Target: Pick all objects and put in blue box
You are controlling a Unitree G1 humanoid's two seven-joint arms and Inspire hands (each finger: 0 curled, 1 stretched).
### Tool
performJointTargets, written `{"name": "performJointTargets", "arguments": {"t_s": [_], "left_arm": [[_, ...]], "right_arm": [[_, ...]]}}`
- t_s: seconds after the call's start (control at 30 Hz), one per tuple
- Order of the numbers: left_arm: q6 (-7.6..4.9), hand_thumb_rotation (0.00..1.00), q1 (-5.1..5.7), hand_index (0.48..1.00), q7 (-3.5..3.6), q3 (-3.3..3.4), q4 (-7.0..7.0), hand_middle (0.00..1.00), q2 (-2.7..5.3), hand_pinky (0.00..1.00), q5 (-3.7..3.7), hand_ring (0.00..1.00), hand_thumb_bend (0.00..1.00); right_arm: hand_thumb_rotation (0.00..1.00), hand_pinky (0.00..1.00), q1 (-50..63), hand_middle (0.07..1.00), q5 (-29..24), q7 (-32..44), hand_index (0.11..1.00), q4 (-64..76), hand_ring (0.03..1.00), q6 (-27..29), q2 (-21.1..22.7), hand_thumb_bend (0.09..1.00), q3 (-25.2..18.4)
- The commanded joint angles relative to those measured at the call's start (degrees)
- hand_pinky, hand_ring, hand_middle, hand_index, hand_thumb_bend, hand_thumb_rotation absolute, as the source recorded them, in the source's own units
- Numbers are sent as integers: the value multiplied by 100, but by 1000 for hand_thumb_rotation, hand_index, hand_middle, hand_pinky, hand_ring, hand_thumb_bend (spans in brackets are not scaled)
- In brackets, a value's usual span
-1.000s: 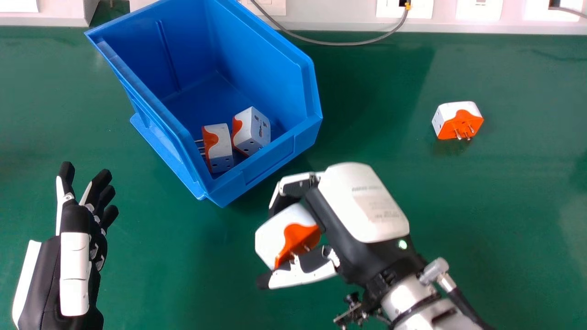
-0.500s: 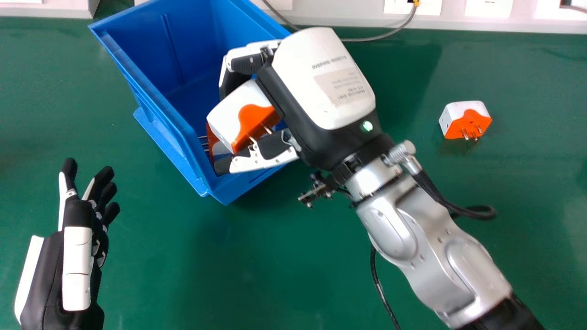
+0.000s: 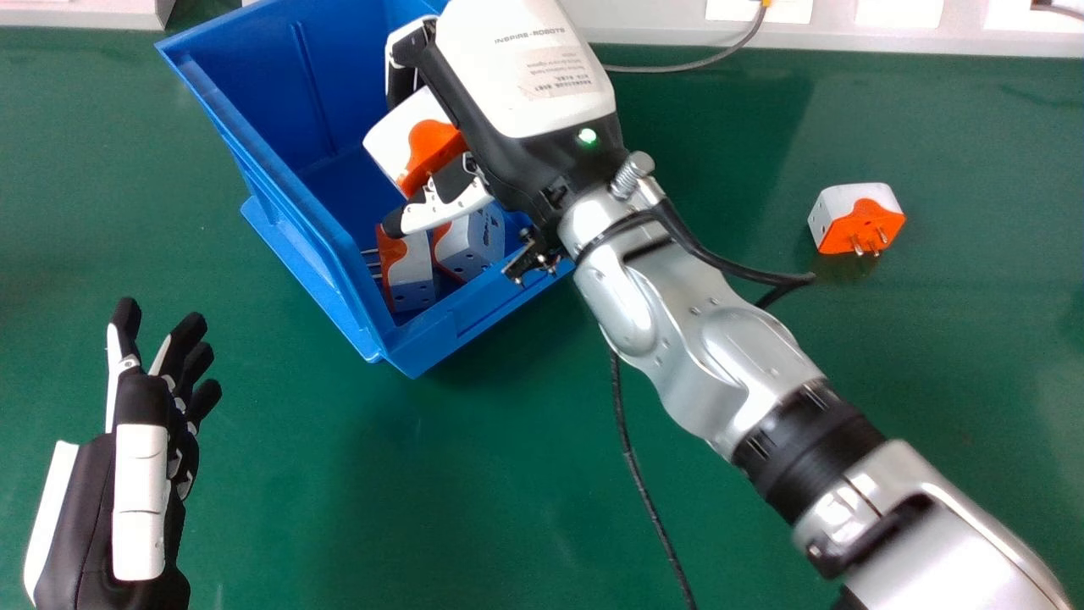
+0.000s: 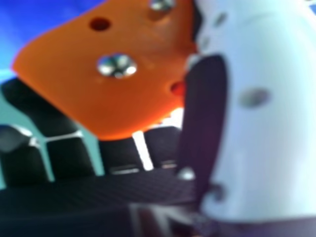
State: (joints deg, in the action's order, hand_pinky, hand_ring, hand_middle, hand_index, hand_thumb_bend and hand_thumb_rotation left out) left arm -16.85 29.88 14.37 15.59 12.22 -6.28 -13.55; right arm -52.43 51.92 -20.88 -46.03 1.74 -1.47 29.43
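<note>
- Held adapter [image 3: 392, 134]: I have this white and orange plug adapter over the inside of the blue box [image 3: 292, 182], above the two adapters in there. Its orange, pronged face turns toward the near right of the box, and its white side slants toward the left wall. The far end is hidden in my grip, so I can't call its long axis. From the right hand camera I look nearly straight onto that orange face, with metal prongs seen almost end-on.
- My right hand [image 3: 529, 80] is closed round that adapter, thumb [image 3: 445, 206] on the near side of it, over the box's inside; the forearm [image 3: 720, 373] slants off to the near right of the box.
- Left inside adapter [image 3: 412, 275]: at the near end in the box, prongs pointing at the left wall, long axis running roughly near to far.
- Right inside adapter [image 3: 476, 241]: just beside the left one in the box, orange side toward the left wall, body tilted; I can't tell its long axis.
- Loose adapter [image 3: 838, 203]: on the green table [image 3: 279, 508], well to the right of the box. Its orange face and prongs point back toward me, its longer side running roughly left to right.
- My left hand [image 3: 140, 500] is idle, fingers extended, to the near left of the box.
</note>
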Motion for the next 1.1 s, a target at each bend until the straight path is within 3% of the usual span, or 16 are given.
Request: {"name": "performJointTargets", "arguments": {"t_s": [0.0,0.07,0.17,0.23,0.27,0.3,0.43,0.5,0.53,0.6,0.67,0.83,1.07], "left_arm": [[-110,1000,66,1000,32,46,86,971,-46,966,-32,974,894],[-127,1000,98,1000,44,39,111,971,-26,968,-32,975,895],[-164,1000,129,1000,64,43,106,971,-13,968,-27,975,895],[-164,1000,165,1000,59,36,149,971,-1,966,-17,974,895],[-160,1000,183,1000,51,24,177,970,10,964,-8,974,896],[-148,1000,205,1000,38,9,219,970,22,963,5,974,896],[-94,1000,265,1000,-12,-30,353,970,49,963,51,974,896],[-58,1000,278,1000,-38,-46,403,970,48,963,72,974,896],[-44,1000,281,1000,-53,-56,420,970,48,960,81,973,897],[-38,1000,272,1000,-62,-64,409,967,43,947,85,969,903],[-57,1000,250,1000,-56,-55,361,965,34,941,80,967,910],[-74,1000,179,1000,-42,-36,266,964,14,942,67,966,917],[-18,1000,193,1000,-78,-48,376,964,18,948,98,965,917]], "right_arm": [[50,43,-491,174,-89,-278,397,-221,95,-28,-140,442,-19],[38,37,-685,154,-149,-389,369,-576,84,-64,-264,475,-8],[55,36,-853,149,-247,-526,394,-959,82,-87,-385,487,5],[94,72,-865,202,-304,-541,434,-1107,127,-75,-436,496,48],[119,208,-860,356,-294,-508,462,-1135,287,-79,-439,501,93],[125,241,-861,394,-246,-428,468,-1140,326,-101,-419,503,168],[125,241,-854,394,-100,-136,468,-1118,326,-138,-285,503,442],[130,279,-852,441,-5,100,473,-1052,372,-249,-208,503,598],[185,398,-853,553,22,184,573,-1012,497,-308,-180,534,663],[384,803,-842,854,79,252,860,-939,836,-420,-157,598,750],[479,936,-814,953,129,252,955,-864,947,-502,-136,624,826],[546,994,-766,995,72,199,996,-749,995,-545,-102,636,869],[541,1000,-708,1000,-18,55,1000,-701,1000,-634,-131,636,795]]}}
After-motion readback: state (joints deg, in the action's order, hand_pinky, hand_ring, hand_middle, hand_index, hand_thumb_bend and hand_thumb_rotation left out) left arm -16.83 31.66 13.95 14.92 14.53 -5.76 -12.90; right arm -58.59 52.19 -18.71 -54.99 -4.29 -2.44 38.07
